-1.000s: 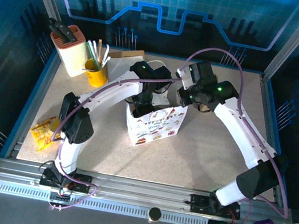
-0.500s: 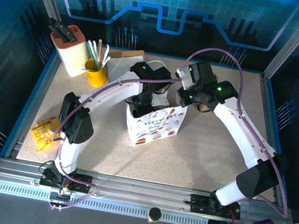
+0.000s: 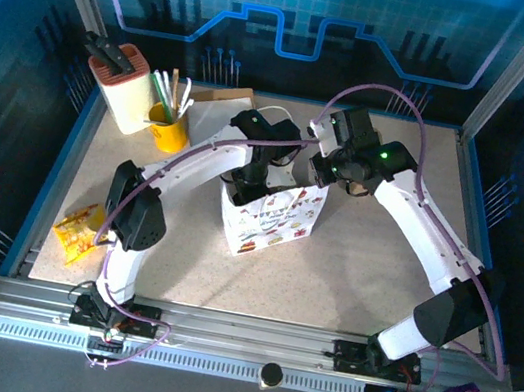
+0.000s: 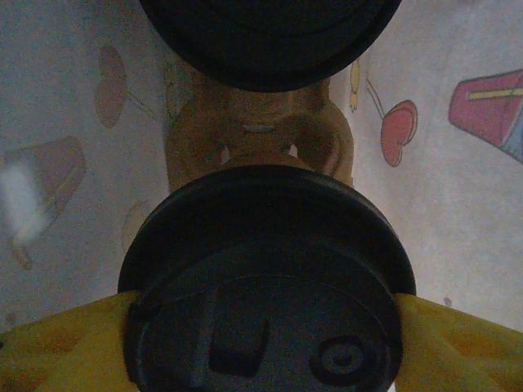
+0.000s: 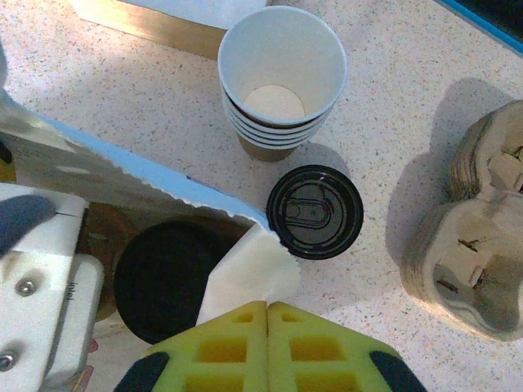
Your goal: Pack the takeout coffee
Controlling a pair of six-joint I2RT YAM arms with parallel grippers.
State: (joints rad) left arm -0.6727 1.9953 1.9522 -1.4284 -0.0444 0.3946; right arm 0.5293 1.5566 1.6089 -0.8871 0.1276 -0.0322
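The table (image 3: pixel 362 264) bears a printed bag (image 3: pixel 273 220) mid-table, a knife block (image 3: pixel 124 85) and yellow utensil cup (image 3: pixel 168 127) far left, a snack packet (image 3: pixel 78 230) near left, and stacked paper cups (image 5: pixel 282 82), a black lid (image 5: pixel 315 211) and pulp carriers (image 5: pixel 470 245) by the bag

The left arm (image 3: pixel 197 159) bent up from 7 o'clock to the middle. The left gripper (image 4: pixel 263 314) pointed down, gripping a coffee cup (image 4: pixel 261 245). The right arm (image 3: pixel 419 224) curved from 5 o'clock toward 12 o'clock. The right gripper (image 5: pixel 267 314) was squeezed tight.
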